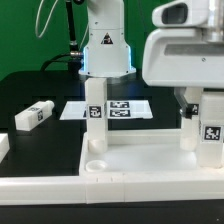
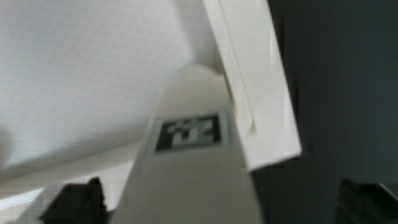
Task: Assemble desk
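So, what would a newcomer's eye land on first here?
Three blocky white tagged legs stand upright on the large white rimmed plastic tabletop: one toward the exterior view's left, two at its right, beneath the open tool. A fourth white leg lies loose on the black table at the left.

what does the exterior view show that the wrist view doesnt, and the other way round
Only the exterior view: a loose leg lying on the black table, the marker board, the arm's base, and a middle leg standing upright at the tabletop. Only the wrist view: the open gripper, with its fingertips wide apart. Both: the white tabletop and a tagged leg, probably an upright one at the exterior view's right.
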